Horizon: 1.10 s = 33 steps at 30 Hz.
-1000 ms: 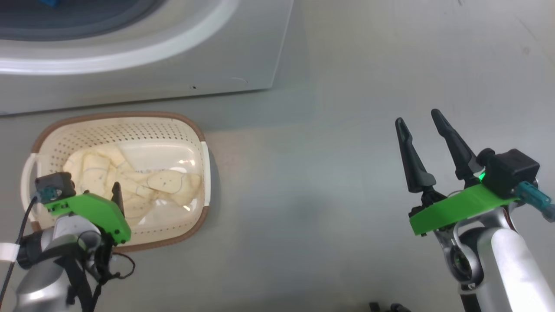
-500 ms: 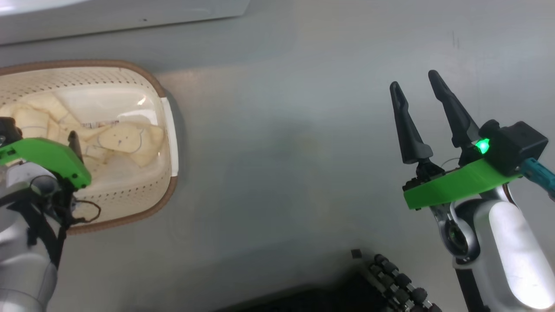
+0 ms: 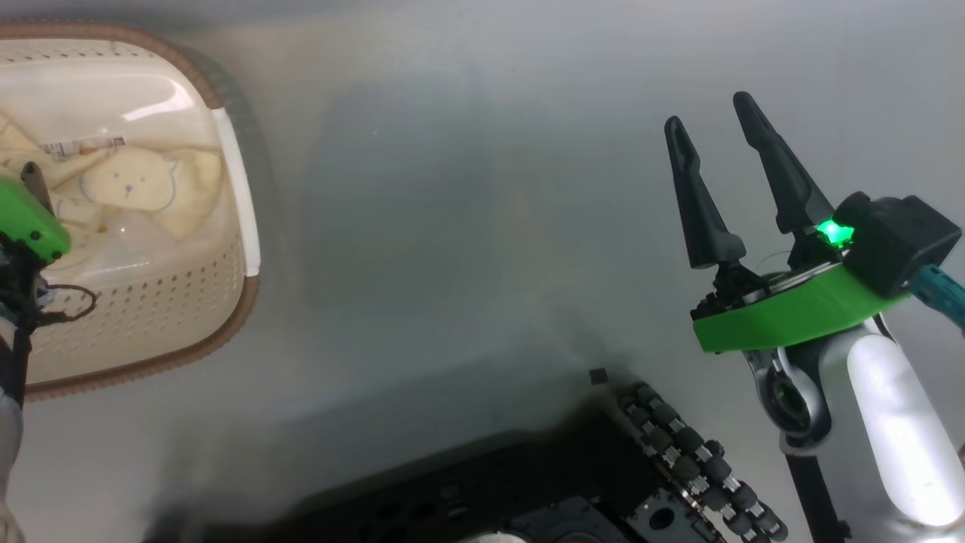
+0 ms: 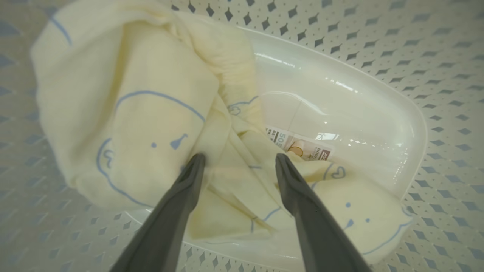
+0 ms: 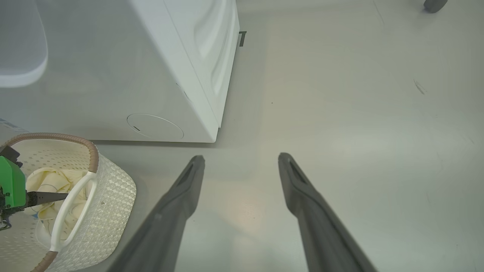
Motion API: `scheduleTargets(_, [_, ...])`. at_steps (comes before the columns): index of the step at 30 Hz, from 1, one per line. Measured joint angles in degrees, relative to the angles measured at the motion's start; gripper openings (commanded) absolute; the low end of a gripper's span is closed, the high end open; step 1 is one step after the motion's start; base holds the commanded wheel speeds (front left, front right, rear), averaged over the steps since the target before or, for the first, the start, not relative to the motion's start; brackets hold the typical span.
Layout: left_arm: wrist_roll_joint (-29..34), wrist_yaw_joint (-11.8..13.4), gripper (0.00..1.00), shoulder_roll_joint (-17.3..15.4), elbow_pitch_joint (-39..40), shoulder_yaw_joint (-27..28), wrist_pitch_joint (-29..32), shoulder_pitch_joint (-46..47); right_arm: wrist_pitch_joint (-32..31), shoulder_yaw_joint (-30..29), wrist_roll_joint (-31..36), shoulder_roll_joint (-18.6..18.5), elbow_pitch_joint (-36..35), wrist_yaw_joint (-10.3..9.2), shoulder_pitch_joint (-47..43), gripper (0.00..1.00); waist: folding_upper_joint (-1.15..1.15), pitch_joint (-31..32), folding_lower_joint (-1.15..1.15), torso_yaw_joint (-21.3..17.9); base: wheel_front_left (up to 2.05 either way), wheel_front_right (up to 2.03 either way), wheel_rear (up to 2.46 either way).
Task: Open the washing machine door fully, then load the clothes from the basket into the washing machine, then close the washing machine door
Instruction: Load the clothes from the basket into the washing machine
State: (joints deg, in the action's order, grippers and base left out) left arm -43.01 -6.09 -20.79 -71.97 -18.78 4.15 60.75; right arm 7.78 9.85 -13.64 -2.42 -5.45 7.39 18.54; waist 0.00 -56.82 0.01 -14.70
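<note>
L gripper (image 4: 240,160) is hanging wide open at the clothes (image 4: 151,113) — soft, light, floppy; prob best pinching the bunched fold btwn its tips. R gripper (image 3: 706,113) is idling, spread too.

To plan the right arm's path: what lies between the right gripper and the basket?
Only bare grey floor, seen in the head view, between the right gripper and the basket.

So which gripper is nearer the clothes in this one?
Left. The left gripper is down inside the basket, open and right at the clothes. The right gripper hangs open above the floor, well off to the basket's side.
</note>
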Motion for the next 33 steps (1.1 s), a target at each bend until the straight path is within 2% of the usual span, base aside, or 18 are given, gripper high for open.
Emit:
scheduleTargets(9, [-0.46, 0.6, 1.0, -0.68, -0.63, 0.26, 1.15, 2.58, 0.81, 0.92, -0.48, 0.0, -0.16, 0.0, 0.92, 1.0, 0.0, -4.12, -0.01, -1.15, 0.0, 0.0, 0.0])
scheduleTargets(10, [-0.57, 0.6, 0.96, -0.64, -0.65, 0.33, 1.16, 2.66, 0.82, 0.96, -0.49, 0.0, -0.16, 0.0, 0.92, 1.0, 0.0, -4.2, -0.01, -1.2, 0.0, 0.0, 0.0])
scheduleTargets(11, [-0.93, 0.6, 0.74, -0.57, -0.65, 0.34, 1.13, 2.69, 0.88, 0.97, -0.51, 0.0, -0.16, 0.0, 0.92, 1.0, 0.0, -4.23, -0.01, -1.19, 0.0, 0.0, 0.0])
scheduleTargets(12, [-1.05, 0.63, 0.43, -0.49, -0.7, 0.4, 0.8, 2.7, 0.88, 0.97, -0.51, 0.0, -0.18, 0.0, 0.92, 1.0, 0.0, -4.22, -0.01, -1.16, 0.0, 0.0, 0.0])
scheduleTargets(13, [-1.05, 0.65, 0.07, -0.41, -0.78, 0.41, 0.42, 2.7, 0.88, 0.97, -0.49, 0.0, -0.16, 0.0, 0.92, 1.0, 0.0, -4.16, -0.01, -1.09, 0.0, 0.0, 0.0])
scheduleTargets(14, [-1.05, 0.67, 0.0, -0.27, -0.81, 0.41, 0.38, 2.7, 0.88, 0.97, -0.49, 0.0, -0.16, 0.0, 0.92, 1.0, 0.0, -4.06, -0.01, -1.0, 0.0, 0.0, 0.0])
scheduleTargets(20, [-1.03, 1.2, 0.0, 2.04, -1.54, -0.02, -2.02, 1.89, 0.89, 0.1, -0.35, 0.0, -0.12, 0.0, 0.91, 1.0, 0.0, -2.43, -0.01, 0.13, 0.0, 0.0, 0.0])
scheduleTargets(27, [0.2, 1.35, 0.0, 4.69, -1.64, -1.94, -8.61, 0.38, 0.42, -1.22, 1.09, 0.0, -0.19, 0.0, 0.85, 1.0, 0.0, 1.31, -0.01, 2.52, 0.0, 0.0, 0.0])
scheduleTargets(33, [1.15, 1.44, 0.0, 5.58, -1.65, -2.83, -14.81, -1.13, -1.12, -2.27, 1.65, 0.0, -0.36, 0.0, 0.53, 1.0, 0.0, 5.37, -0.01, 4.12, 0.0, 0.0, 0.0])
